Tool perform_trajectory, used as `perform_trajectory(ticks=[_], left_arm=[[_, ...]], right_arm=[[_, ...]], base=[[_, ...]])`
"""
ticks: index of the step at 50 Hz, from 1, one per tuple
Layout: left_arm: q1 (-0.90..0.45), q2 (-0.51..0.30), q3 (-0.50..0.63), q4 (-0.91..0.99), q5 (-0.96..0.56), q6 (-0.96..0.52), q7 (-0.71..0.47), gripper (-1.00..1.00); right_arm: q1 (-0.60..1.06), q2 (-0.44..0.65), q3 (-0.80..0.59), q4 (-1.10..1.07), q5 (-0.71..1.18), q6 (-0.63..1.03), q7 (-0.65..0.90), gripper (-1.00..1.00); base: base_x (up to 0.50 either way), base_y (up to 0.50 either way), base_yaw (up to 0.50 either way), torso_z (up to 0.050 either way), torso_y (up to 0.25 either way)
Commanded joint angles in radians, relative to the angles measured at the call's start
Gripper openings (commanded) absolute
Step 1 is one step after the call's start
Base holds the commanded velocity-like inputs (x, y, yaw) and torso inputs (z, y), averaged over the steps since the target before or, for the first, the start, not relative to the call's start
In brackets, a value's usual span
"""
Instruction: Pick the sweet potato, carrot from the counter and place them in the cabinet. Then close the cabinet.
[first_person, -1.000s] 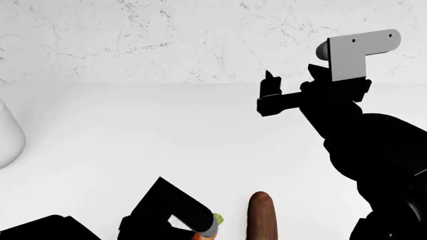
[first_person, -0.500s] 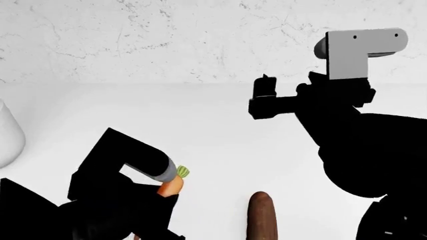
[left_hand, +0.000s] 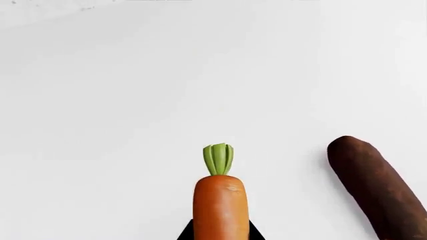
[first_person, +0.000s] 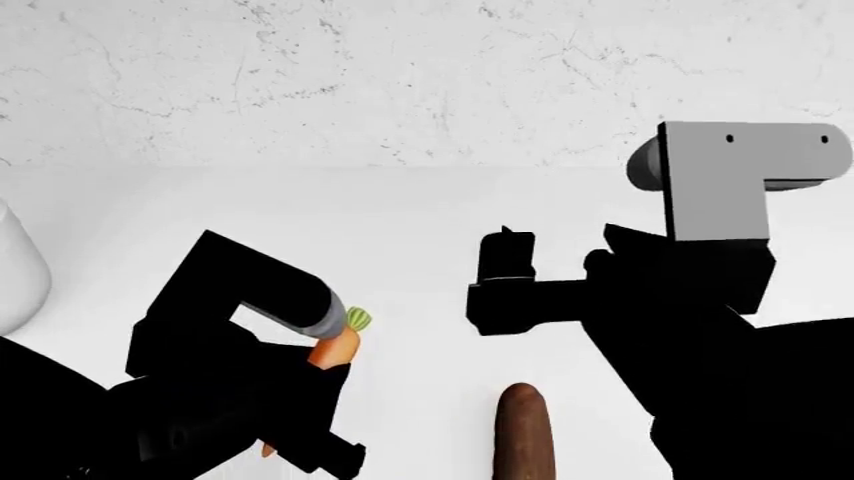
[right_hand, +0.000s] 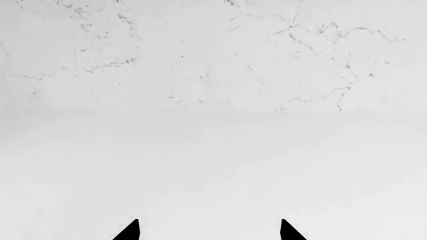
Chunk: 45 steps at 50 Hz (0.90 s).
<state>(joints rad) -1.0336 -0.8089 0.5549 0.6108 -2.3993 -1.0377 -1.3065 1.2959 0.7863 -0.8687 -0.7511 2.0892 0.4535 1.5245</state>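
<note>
1. The carrot (first_person: 334, 350) sits clamped in the left claw (first_person: 314, 350), raised off the white tabletop (first_person: 400, 230); its long axis runs away from the robot, green stub at the far end.
2. The sweet potato (first_person: 523, 432) lies on the tabletop near the front edge, its long axis also pointing away from the robot, just to the right of the carrot and apart from it.
3. The right claw (right_hand: 208, 231) hangs above the tabletop with its fingertips apart, holding nothing, facing the marbled wall (first_person: 400, 80).
4. A white rounded object (first_person: 16, 270) stands at the far left.
5. Since half a second ago the right arm has come lower and nearer the sweet potato; the carrot has barely shifted.
</note>
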Motion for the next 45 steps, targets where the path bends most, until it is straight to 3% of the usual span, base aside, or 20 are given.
perform_trajectory(ticks=[1, 17, 45], left_arm=[[0.006, -0.006, -0.002, 0.004, 0.016, -0.001, 0.017, -1.0], [0.006, 0.0, 0.023, 0.015, 0.017, 0.011, 0.01, -1.0], [-0.009, -0.017, 0.043, 0.023, 0.008, 0.029, 0.006, -1.0]], right_arm=[[0.133, 0.135, -0.358, -0.141, 0.096, -0.362, 0.036, 1.0], [0.099, 0.201, -0.35, -0.12, 0.362, -0.396, -0.088, 1.0], [0.002, 0.188, -0.399, -0.148, 0.315, -0.436, -0.132, 1.0]], base=[[0.0, 0.0, 0.0, 0.0, 0.0], [0.0, 0.0, 0.0, 0.0, 0.0], [0.0, 0.0, 0.0, 0.0, 0.0]])
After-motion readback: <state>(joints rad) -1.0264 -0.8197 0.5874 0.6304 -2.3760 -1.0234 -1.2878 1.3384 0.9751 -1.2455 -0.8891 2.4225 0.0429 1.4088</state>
